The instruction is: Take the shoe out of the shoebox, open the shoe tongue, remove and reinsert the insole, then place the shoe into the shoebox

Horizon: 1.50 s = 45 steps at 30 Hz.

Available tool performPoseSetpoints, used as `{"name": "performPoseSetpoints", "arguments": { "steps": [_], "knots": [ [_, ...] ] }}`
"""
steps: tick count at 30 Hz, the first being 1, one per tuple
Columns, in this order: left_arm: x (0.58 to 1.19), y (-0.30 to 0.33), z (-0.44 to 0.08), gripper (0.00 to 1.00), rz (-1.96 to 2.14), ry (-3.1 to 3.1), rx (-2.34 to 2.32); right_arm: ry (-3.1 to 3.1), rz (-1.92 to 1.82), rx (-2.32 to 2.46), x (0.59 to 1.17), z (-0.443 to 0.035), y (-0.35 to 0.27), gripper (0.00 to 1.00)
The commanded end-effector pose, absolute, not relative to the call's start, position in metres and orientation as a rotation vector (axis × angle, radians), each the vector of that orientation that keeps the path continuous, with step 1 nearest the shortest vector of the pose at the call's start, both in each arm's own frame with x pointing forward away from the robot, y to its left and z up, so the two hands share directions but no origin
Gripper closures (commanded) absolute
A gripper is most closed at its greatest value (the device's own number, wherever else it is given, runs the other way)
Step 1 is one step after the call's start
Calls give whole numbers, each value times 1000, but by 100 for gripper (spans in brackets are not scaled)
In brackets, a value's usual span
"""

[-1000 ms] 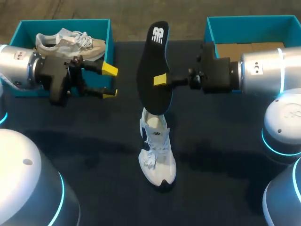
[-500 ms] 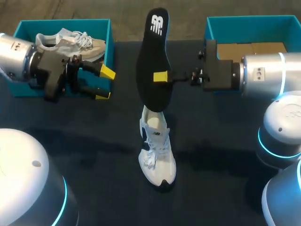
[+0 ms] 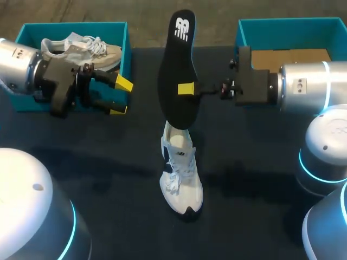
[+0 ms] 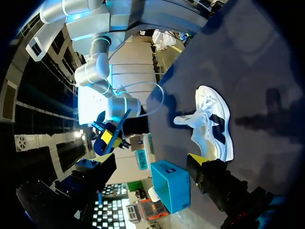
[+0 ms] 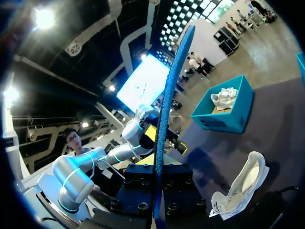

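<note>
A black insole [image 3: 176, 70] stands upright above the table's middle, with my right gripper [image 3: 187, 89] shut on its edge from the right. The right wrist view shows the insole [image 5: 169, 95] edge-on between my closed fingers. Just below it, a white shoe [image 3: 180, 173] lies on the dark table with its opening toward the insole; the same shoe [image 4: 212, 126] lies ahead of my left gripper, and the shoe [image 5: 240, 188] also shows in the right wrist view. My left gripper [image 3: 120, 96] stands open and empty in front of the left blue shoebox [image 3: 128, 54].
The left shoebox holds a second pale shoe [image 3: 81, 47]. A blue shoebox [image 3: 287, 27] with a brown cardboard bottom stands at the back right, behind my right arm. The arms' round bases [image 3: 325, 146] sit at the table's near corners.
My left arm has drawn back a little to the left, its gripper still open. The right gripper has shifted slightly with the insole. The white shoe has not moved.
</note>
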<state>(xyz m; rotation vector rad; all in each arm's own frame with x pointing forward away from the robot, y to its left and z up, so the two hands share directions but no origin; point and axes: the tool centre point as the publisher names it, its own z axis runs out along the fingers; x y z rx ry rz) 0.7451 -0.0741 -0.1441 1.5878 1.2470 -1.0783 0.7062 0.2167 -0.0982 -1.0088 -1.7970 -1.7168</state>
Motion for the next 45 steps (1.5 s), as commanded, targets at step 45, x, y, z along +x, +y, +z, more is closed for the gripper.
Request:
{"name": "performPoseSetpoints", "arguments": {
  "steps": [45],
  "knots": [
    [738, -60, -241, 0, -1148, 2257, 983, -2102, -1996, -606, 789, -161, 202, 100]
  ]
}}
